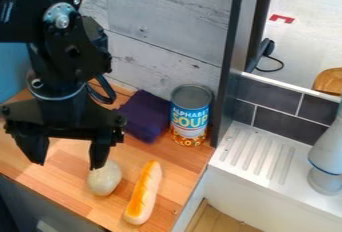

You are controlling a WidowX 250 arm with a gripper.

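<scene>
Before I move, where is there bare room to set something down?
Bare wood lies between the purple cloth and the bun, and left of the white round item, near the open gripper. The ribbed white ledge is free left of the grey object. Crowded: cloth beside soup can, round item beside bun.

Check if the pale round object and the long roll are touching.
Apart. The camera view shows a strip of bare wooden counter between the pale round object and the long roll.
</scene>
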